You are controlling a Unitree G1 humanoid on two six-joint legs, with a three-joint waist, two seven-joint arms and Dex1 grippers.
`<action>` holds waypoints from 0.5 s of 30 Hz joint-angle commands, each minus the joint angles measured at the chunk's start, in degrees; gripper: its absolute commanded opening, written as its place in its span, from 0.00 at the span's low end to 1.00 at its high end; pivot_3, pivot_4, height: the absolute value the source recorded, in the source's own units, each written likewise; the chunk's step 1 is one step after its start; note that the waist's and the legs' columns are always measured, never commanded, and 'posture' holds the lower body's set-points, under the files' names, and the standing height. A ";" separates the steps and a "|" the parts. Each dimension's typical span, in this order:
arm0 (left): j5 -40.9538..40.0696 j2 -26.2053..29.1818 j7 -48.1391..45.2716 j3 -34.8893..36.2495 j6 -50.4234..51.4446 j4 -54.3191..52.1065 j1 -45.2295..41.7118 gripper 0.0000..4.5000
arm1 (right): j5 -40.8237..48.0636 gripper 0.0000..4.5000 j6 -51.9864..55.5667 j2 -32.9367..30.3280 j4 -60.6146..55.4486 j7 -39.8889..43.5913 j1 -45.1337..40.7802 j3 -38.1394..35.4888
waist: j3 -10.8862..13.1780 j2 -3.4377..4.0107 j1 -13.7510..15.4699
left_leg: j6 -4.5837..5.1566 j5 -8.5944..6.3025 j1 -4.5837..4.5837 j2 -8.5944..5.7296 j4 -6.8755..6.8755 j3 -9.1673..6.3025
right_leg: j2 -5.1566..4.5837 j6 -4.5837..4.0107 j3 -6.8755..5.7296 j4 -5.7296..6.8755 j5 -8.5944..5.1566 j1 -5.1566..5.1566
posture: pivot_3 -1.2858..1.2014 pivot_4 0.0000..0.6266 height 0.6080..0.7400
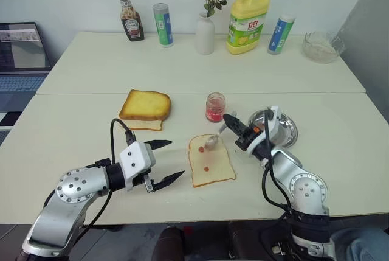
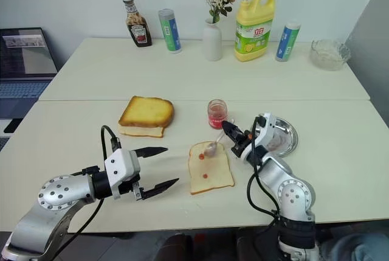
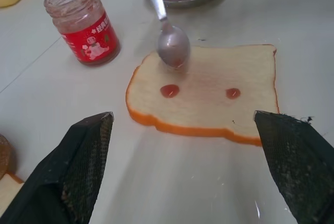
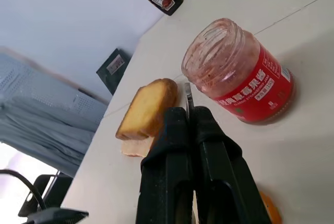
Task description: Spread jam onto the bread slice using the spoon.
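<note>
1. Left wrist view gives the closest look at the bread slice [image 3: 209,96]: a pale, soft, squarish slice with a thin orange crust, flat on the table [image 1: 91,115], with two small red dabs on its face.
2. The spoon [image 3: 169,41] is shiny metal; its bowl rests on the slice's far edge, and the top of its handle is cut off there.
3. The right gripper [image 1: 230,121] has its black fingers pressed together, pinching the spoon handle, which mostly hides between them in the right wrist view.
4. The jam [image 1: 215,107], a small clear glass jar with a red label and smeared walls, stands just beyond the slice.
5. A round steel dish [image 1: 289,130] lies right of the slice, partly hidden by the right arm.
6. The left gripper [image 1: 165,161] hovers near-left of the slice, fingers spread wide, holding nothing.
7. A golden toasted slice [image 1: 144,105] lies on a paler slice to the far left.
</note>
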 commanded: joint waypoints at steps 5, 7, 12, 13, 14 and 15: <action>0.48 0.55 0.05 1.02 -1.62 1.42 -1.22 1.00 | -0.17 0.01 -1.12 1.91 5.00 -1.04 -2.62 0.51 | 0.00 0.00 -0.08 | 0.00 0.00 -0.01 0.00 -0.01 0.01 | 0.00 0.00 0.00 -0.03 0.00 0.00 | 0.52 0.24 1.00; 0.67 0.43 -0.01 0.70 -1.90 1.42 -1.20 1.00 | -0.94 0.01 -0.99 2.00 5.98 -0.68 -2.38 1.15 | 0.00 0.00 -0.11 | 0.00 0.00 -0.01 0.00 -0.01 0.02 | 0.00 0.00 0.00 -0.03 0.00 0.00 | 0.52 0.24 1.00; 1.06 0.22 -0.09 0.41 -2.87 1.62 -0.37 1.00 | 0.90 0.01 2.64 1.64 6.00 -0.98 -0.84 1.53 | 0.00 0.01 -0.15 | 0.00 0.00 0.00 0.01 -0.03 0.02 | 0.00 0.00 0.01 -0.02 0.00 -0.01 | 0.52 0.24 1.00; 1.08 0.20 -0.08 0.39 -2.96 1.66 -0.28 1.00 | 2.30 0.01 4.67 0.95 5.45 -0.85 -0.37 1.47 | 0.00 0.00 -0.14 | 0.00 0.00 -0.01 0.01 -0.03 0.02 | 0.00 0.00 0.01 -0.02 0.00 -0.01 | 0.52 0.24 1.00; 1.11 0.18 -0.09 0.38 -3.09 1.73 -0.21 1.00 | 3.70 0.01 6.55 0.28 4.79 -0.75 0.20 1.26 | 0.00 0.00 -0.12 | 0.00 0.00 -0.01 0.01 -0.03 0.02 | -0.01 0.00 0.01 -0.02 0.00 -0.02 | 0.52 0.24 1.00; 1.15 0.16 -0.04 0.33 -3.12 1.66 -0.12 1.00 | 4.74 0.01 7.83 -0.27 4.28 -0.73 0.63 1.06 | 0.00 0.00 -0.10 | 0.00 0.00 -0.01 0.01 -0.03 0.02 | -0.01 0.00 0.01 -0.03 0.00 -0.01 | 0.52 0.24 1.00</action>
